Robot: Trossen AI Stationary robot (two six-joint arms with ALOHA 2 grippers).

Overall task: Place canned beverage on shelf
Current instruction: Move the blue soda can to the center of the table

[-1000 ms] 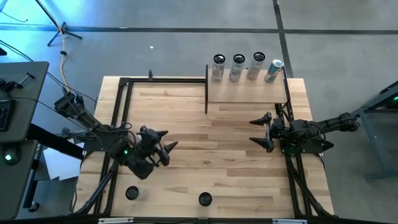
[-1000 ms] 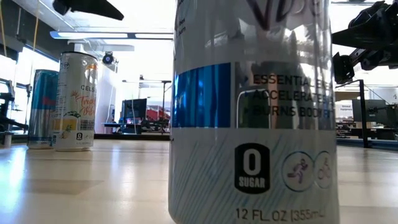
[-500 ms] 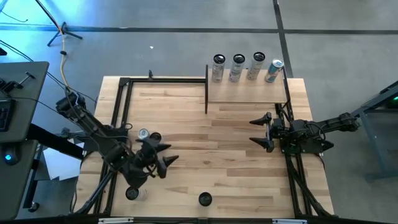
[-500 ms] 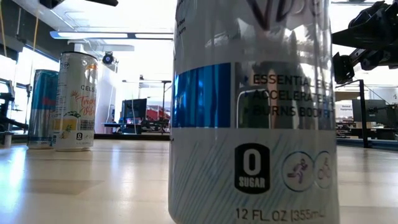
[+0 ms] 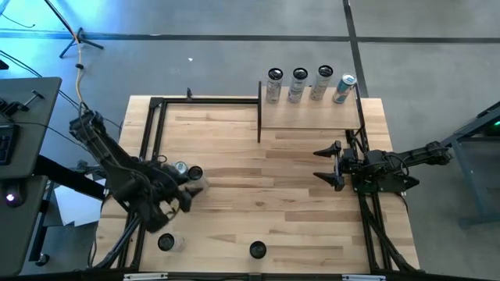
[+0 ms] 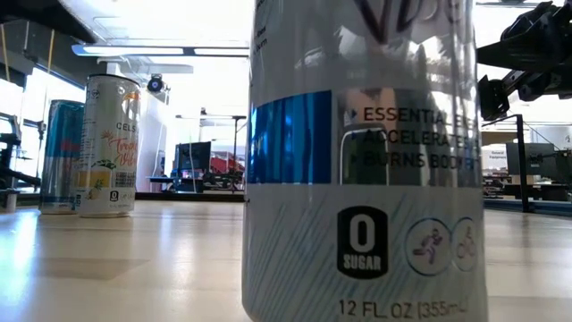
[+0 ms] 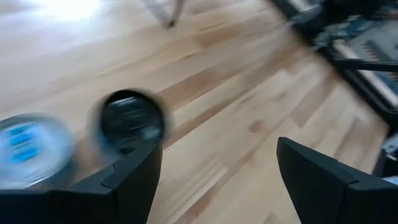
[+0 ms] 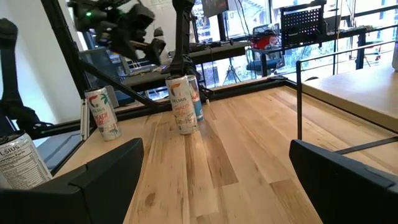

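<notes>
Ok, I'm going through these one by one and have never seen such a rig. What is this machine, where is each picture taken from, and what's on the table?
Two dark robot arms work at a wooden table. One picture looks straight down from above, one sits at tabletop height, and one looks out from each arm's wrist.

From above, the left gripper hangs open over two cans standing together; the left wrist camera looks down on their tops. The right gripper waits open near the shelf, a small wooden board on black posts. Neither gripper holds anything.

Four cans already stand in a row at the shelf's back edge. Two more stand near the table's front edge: one on the left, one in the middle, which fills the low camera's picture.
</notes>
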